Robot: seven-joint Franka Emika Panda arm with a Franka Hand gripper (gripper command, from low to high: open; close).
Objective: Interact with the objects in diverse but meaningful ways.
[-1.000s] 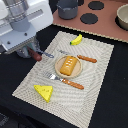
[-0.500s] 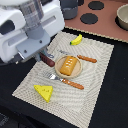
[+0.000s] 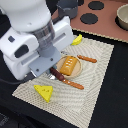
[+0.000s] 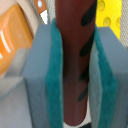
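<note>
Since a second ago your arm has swung from the exterior view's left edge in over the placemat [image 3: 95, 75] and down beside the plate [image 3: 61, 73]. Your end effector [image 4: 74, 75] is clamped on the brown sausage [image 4: 74, 55], its teal pads [image 4: 54, 85] pressing both sides. That sausage hangs by the plate's near rim, just beside the bread loaf [image 3: 70, 65]; the cheese wedge [image 3: 44, 92] sits apart. You're at the place step, I'd judge. Next, lower the sausage to the placemat, keeping clear of the loaf.
</note>
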